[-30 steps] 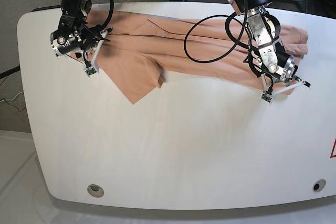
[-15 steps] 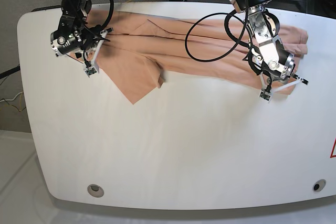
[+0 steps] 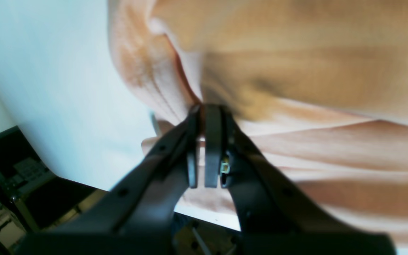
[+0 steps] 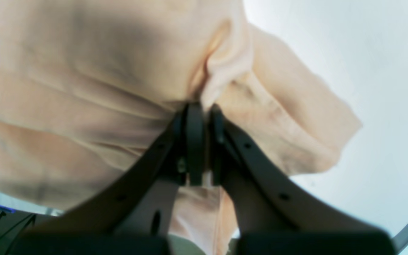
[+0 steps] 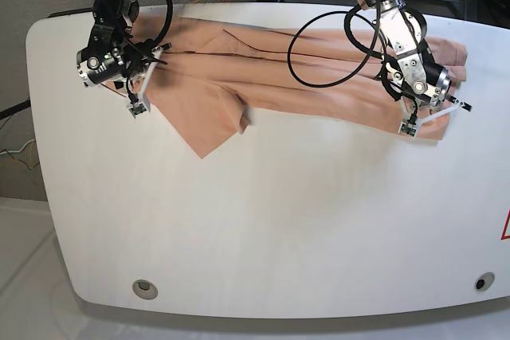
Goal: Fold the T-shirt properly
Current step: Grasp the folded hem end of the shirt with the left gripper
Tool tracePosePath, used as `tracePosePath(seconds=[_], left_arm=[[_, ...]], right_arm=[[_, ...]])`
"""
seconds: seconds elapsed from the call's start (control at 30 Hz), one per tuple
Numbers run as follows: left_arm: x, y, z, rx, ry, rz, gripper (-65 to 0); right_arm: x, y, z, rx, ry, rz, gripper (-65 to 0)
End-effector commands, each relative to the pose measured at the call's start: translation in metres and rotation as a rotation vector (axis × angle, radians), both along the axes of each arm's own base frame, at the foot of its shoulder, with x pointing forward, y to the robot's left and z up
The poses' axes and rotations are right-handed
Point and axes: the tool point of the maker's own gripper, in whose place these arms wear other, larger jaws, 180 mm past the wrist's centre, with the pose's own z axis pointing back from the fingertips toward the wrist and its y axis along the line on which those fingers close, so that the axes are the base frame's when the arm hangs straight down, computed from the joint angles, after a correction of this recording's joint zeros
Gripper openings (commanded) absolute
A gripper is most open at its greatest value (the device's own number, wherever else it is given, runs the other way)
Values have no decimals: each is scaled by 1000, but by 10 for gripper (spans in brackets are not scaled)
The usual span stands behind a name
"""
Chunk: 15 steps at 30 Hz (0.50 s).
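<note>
The peach T-shirt [image 5: 263,77] lies stretched along the far edge of the white table [image 5: 263,220], with one sleeve [image 5: 203,129] pointing toward the front. My left gripper [image 5: 426,121], on the right in the base view, is shut on a fold of the shirt's edge [image 3: 154,81]; its fingertips [image 3: 204,109] pinch the cloth. My right gripper [image 5: 142,95], on the left in the base view, is shut on a bunched fold [image 4: 225,67] at the shirt's other end, fingertips [image 4: 201,108] closed on it. No tag or yellow mark shows on the shirt.
Black cables [image 5: 319,61] loop over the shirt from the left arm. Two round holes [image 5: 144,288] [image 5: 484,282] sit near the table's front edge. A red mark [image 5: 505,228] is at the right edge. Dark equipment stands behind the table.
My left gripper has moved toward the far edge and slightly right, drawing the shirt's right end with it. The right gripper has barely moved.
</note>
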Motion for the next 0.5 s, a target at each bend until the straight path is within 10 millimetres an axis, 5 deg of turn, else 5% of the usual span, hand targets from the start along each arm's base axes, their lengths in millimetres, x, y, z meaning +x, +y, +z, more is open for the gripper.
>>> tracePosePath(seconds=[0.0, 0.47], left_arm=[[6, 1, 8, 11, -30, -1, -638], [4, 37, 22, 106, -26, -2, -638]], right_arm=[[0, -6, 2, -24, 6, -2, -644], [4, -7, 4, -25, -3, -2, -644]])
